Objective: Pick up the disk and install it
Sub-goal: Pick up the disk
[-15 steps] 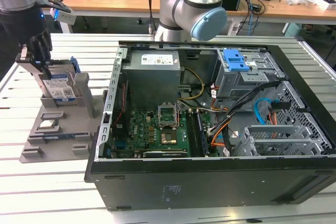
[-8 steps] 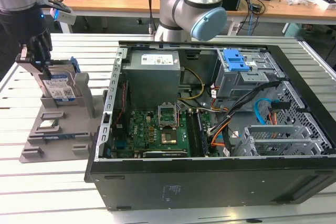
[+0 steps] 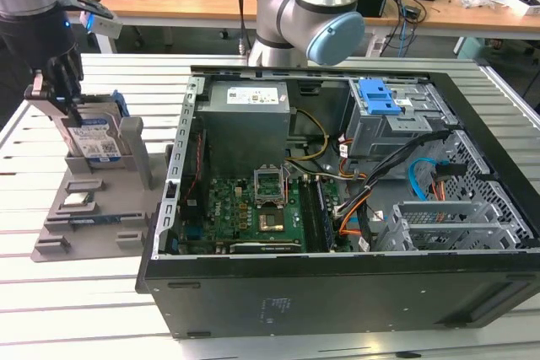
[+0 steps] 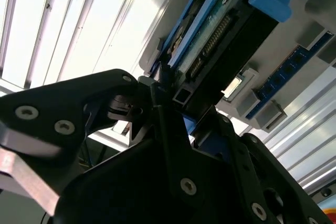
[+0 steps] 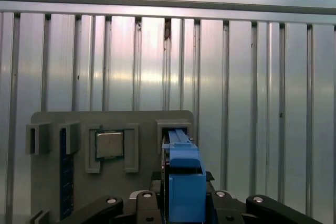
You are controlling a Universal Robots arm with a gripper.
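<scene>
One claw (image 3: 69, 109) clamped on disk (image 3: 97, 145) | upright in holder (image 3: 101, 229) | first wrist view: chip (image 5: 109, 144) beside it

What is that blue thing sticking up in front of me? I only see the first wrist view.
Observer: That is the frame of the disk. The exterior view shows its flat side, with a blue-and-white label.
Operator: Is there a computer nearby?
Observer: Yes. An open computer case lies on the table, to the exterior view's right of the grey holder.
Operator: Is the disk lifted out yet?
Observer: No. In the exterior view it stands on edge in the holder, with the gripper at its top.
</scene>
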